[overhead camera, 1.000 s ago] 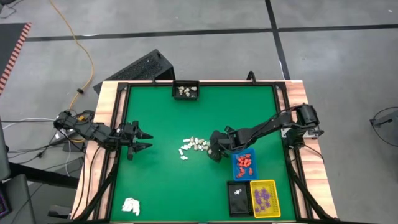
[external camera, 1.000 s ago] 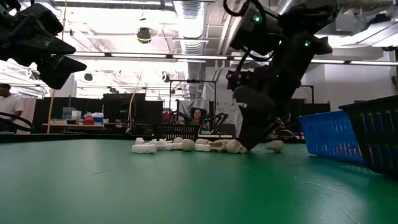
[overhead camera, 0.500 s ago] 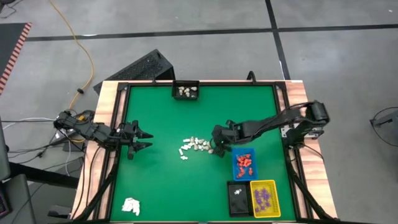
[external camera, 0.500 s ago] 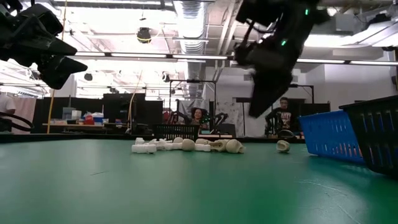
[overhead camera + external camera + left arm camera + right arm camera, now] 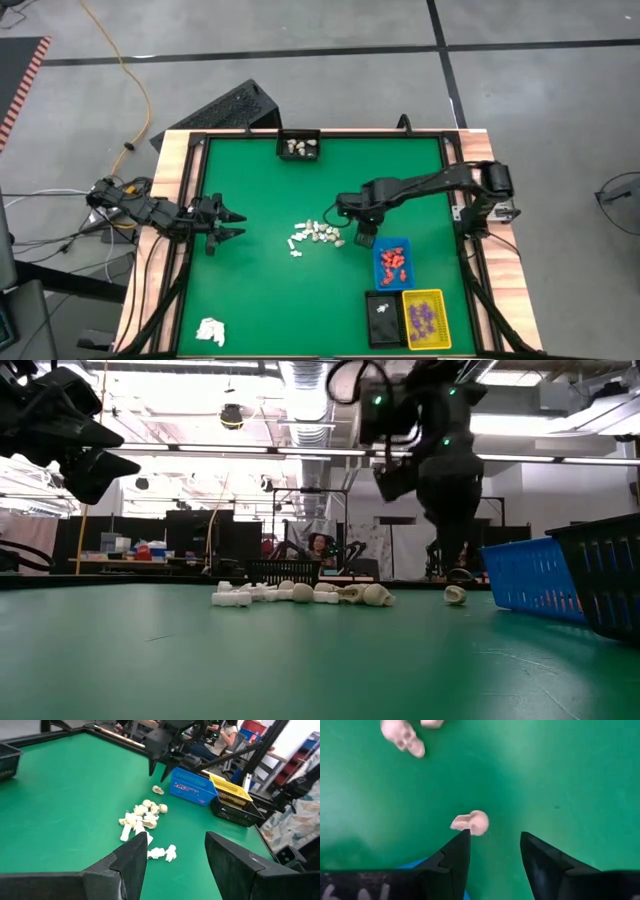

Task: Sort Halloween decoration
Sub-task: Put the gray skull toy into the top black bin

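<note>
A loose pile of white and cream Halloween decoration pieces lies in the middle of the green table. One cream skull lies apart from it toward the blue tray, also seen in the low view. My right gripper hangs above that skull, pointing straight down. It is open, with nothing between its fingers, and clear of the table in the low view. My left gripper waits open near the table's left edge, well above the surface.
A blue tray of orange-red pieces stands right of the right gripper. Nearer the front edge are a yellow tray of purple pieces and a black tray. Another black tray stands at the far edge. A white wad lies front left.
My right gripper has risen off the table from the right end of the pile. It has tipped from a slant to pointing straight down and drifted a little toward the blue tray. The lone skull lies on the table below it.
</note>
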Controlling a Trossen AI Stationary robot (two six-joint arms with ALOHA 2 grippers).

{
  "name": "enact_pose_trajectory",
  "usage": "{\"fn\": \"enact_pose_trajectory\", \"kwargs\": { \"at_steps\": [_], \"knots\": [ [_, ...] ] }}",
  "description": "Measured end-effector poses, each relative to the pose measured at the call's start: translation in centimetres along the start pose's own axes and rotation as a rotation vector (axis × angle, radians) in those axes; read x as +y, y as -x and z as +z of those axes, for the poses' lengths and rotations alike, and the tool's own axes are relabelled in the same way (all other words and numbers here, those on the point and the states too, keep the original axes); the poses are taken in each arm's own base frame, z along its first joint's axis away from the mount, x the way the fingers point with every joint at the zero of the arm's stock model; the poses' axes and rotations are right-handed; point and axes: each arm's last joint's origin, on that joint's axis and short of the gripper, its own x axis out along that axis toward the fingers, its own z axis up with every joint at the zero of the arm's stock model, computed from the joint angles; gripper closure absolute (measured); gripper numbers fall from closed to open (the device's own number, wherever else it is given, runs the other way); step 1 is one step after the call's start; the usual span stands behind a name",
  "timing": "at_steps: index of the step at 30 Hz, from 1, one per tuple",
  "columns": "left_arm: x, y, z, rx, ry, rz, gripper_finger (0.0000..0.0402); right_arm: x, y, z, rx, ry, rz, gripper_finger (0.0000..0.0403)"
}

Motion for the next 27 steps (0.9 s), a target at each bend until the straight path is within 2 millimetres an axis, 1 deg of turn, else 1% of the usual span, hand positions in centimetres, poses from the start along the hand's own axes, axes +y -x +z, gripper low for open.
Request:
{"fn": "enact_pose_trajectory", "kwargs": {
  "at_steps": [2,5,10,17,27],
  "knots": [
    [0.0,0.0,0.0,0.006,0.001,-0.013,0.0213,0.1,-0.8,0.4,0.046,0.0,0.032,0.0208],
    [-0.1,0.0,0.0,0.013,0.002,-0.027,0.0213,0.4,-1.4,0.7,0.084,-0.003,0.087,0.0201],
    [-0.1,0.0,0.0,0.013,-0.002,-0.026,0.0213,0.5,-2.1,0.5,0.149,-0.006,0.075,0.0197],
    [-0.1,0.0,0.0,0.014,-0.004,-0.026,0.0213,0.5,-2.1,1.0,0.08,-0.01,0.054,0.0199],
    [-0.1,0.0,-0.1,0.014,-0.003,-0.025,0.0213,0.5,-2.2,1.0,0.077,-0.011,0.053,0.02]
  ]
}}
